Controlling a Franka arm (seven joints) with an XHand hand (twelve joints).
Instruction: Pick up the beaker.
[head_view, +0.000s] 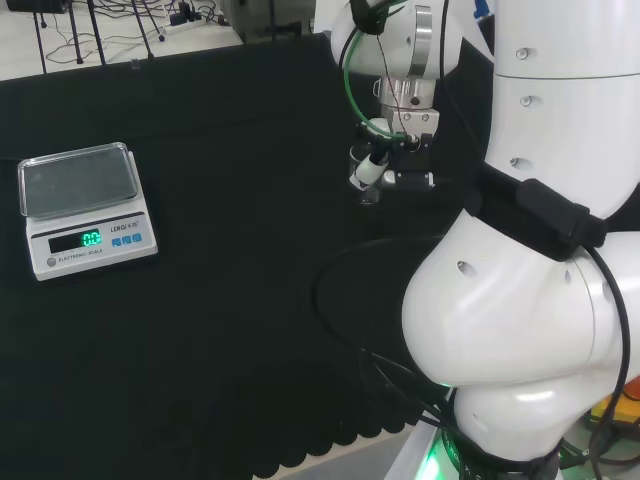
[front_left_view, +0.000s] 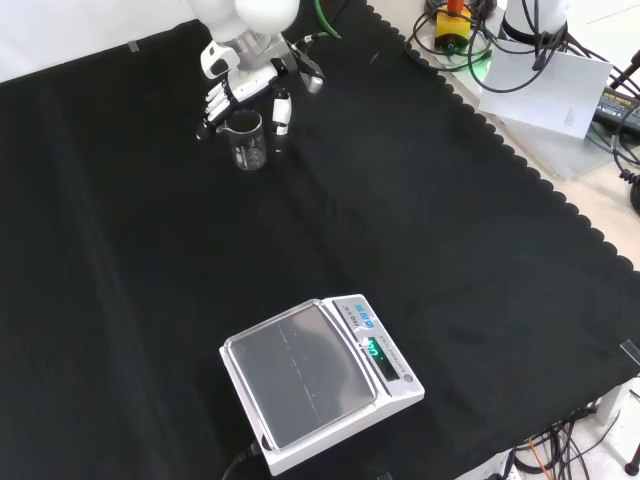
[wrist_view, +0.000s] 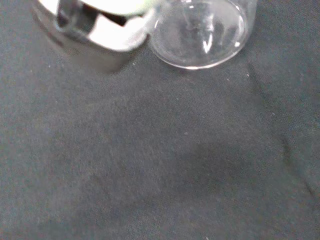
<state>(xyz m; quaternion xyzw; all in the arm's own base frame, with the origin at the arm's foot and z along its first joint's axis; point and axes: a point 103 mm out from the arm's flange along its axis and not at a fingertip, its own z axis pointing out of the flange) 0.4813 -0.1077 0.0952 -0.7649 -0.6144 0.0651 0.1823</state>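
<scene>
In the front view we see the beaker (front_left_view: 247, 141) upright on the black cloth (front_left_view: 400, 220), near the top left. The hand (front_left_view: 232, 96) stands around it, fingers (front_left_view: 214, 104) on one side and thumb (front_left_view: 282, 110) on the other; we cannot tell if they touch the glass. The scale (front_left_view: 320, 380) stands well apart.

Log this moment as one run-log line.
phase: grasp approach | robot hand: at beaker, grip unclear | beaker: upright on cloth | scale: untouched
</scene>
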